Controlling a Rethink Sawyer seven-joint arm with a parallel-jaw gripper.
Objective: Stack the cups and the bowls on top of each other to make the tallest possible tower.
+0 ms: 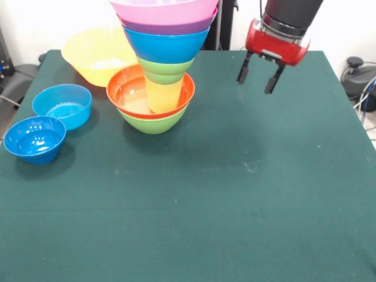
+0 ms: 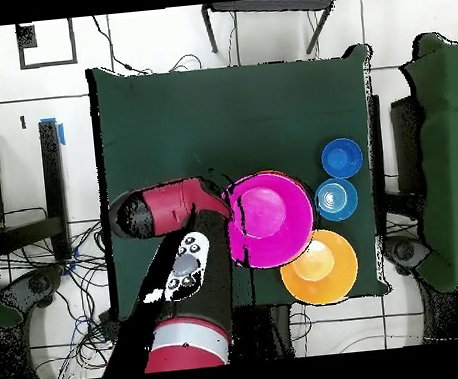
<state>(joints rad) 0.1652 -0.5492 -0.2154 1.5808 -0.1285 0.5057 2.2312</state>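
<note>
Looking across the green table (image 1: 247, 194), we see the tower (image 1: 161, 64) at about 11 o'clock from the table's middle. Its base is a medium green bowl (image 1: 154, 123) holding a red-orange bowl (image 1: 126, 88), with the yellow cup (image 1: 163, 96) standing upright inside. Above the cup sit a small green bowl (image 1: 165, 69), a blue bowl (image 1: 166, 46), a purple bowl (image 1: 170, 27) and a pink bowl (image 1: 164, 9). Our gripper (image 1: 257, 75) hangs at 3 o'clock of the tower, apart from it, fingers spread and empty. A yellow bowl (image 1: 94, 53) stands at the tower's 10 o'clock; a light-blue bowl (image 1: 61, 104) and a darker blue bowl (image 1: 35, 138) sit at its 8 o'clock.
</note>
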